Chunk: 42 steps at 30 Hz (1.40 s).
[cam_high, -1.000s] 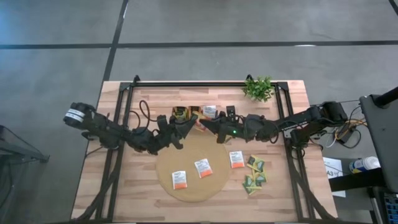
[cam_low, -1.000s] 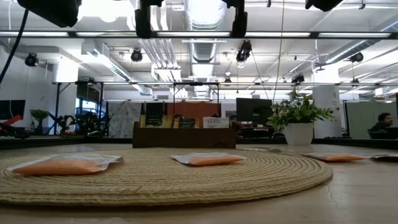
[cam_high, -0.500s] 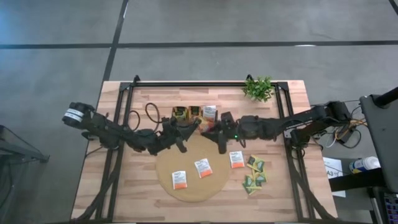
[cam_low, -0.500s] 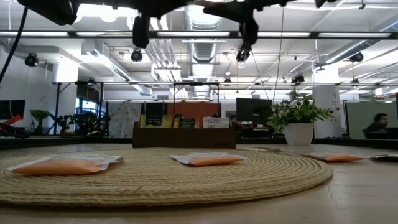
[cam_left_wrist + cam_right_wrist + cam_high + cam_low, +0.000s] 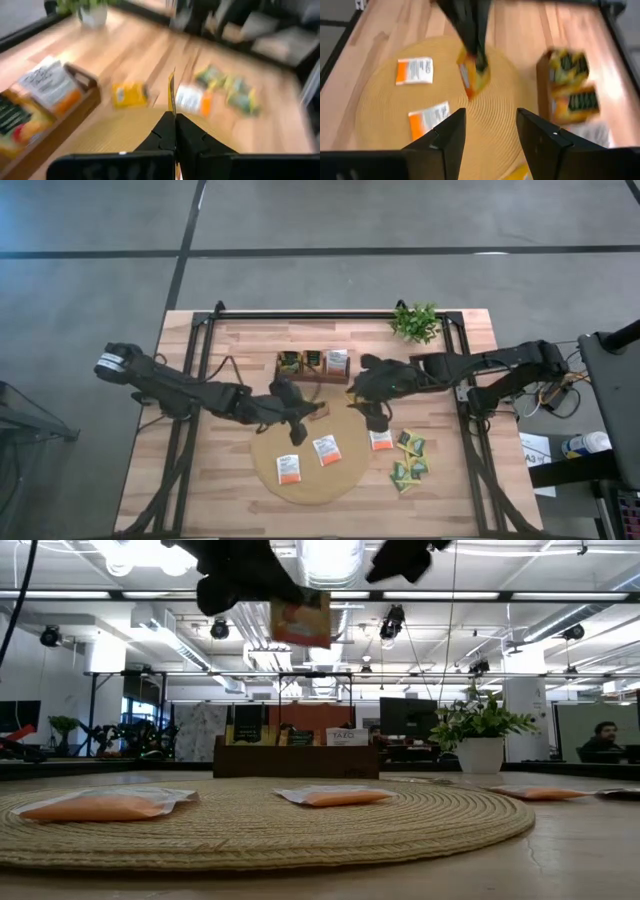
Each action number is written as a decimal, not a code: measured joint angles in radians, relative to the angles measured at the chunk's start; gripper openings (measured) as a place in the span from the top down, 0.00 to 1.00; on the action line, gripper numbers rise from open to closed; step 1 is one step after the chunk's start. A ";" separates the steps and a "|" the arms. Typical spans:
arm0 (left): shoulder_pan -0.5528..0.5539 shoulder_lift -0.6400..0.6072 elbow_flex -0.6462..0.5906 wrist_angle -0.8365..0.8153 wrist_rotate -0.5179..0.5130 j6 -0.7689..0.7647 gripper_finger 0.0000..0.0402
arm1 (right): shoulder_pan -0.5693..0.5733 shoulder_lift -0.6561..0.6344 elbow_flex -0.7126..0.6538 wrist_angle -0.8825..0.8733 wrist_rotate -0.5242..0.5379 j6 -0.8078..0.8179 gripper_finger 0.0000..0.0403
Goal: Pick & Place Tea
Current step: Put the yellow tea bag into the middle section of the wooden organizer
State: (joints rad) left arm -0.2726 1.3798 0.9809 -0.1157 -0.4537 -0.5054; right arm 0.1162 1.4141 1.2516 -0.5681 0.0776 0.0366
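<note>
My left gripper point(image 5: 306, 410) hangs over the far part of the round tan mat point(image 5: 310, 480), shut on an orange-and-yellow tea sachet point(image 5: 302, 620). My right gripper point(image 5: 375, 408) stands open just to its right, with nothing between its fingers point(image 5: 442, 142). Three white-and-orange sachets lie flat, two on the mat point(image 5: 288, 468) point(image 5: 327, 449) and one at its right rim point(image 5: 381, 438). Several green and yellow sachets point(image 5: 410, 460) lie on the wood to the mat's right. My left gripper pinches the sachet between its two fingers, one on each flat face, at one edge point(image 5: 171, 112). The rest of the sachet point(image 5: 472, 77) sticks out past the fingertips. It stands on edge, lifted clear above the mat.
The dark brown tray point(image 5: 313, 363) with sachets standing in its compartments sits behind the mat. A small green plant point(image 5: 416, 322) stands at the far right. A yellow sachet point(image 5: 129, 95) lies on the wood between tray and mat. A black frame runs along the table's far, left and right edges.
Both grippers met near the tray. My right gripper has opened and drawn off toward the table's right and near edge. My left gripper has gone toward the near edge, out over the mat, carrying the sachet lifted clear.
</note>
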 joint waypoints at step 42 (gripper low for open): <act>-0.007 0.039 0.119 -0.110 0.015 0.169 1.00 | -0.028 0.292 0.302 -0.089 -0.074 -0.127 0.82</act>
State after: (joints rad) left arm -0.2798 1.4193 1.0996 -0.2255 -0.4385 -0.3367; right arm 0.0886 1.7061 1.5539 -0.6567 0.0035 -0.0906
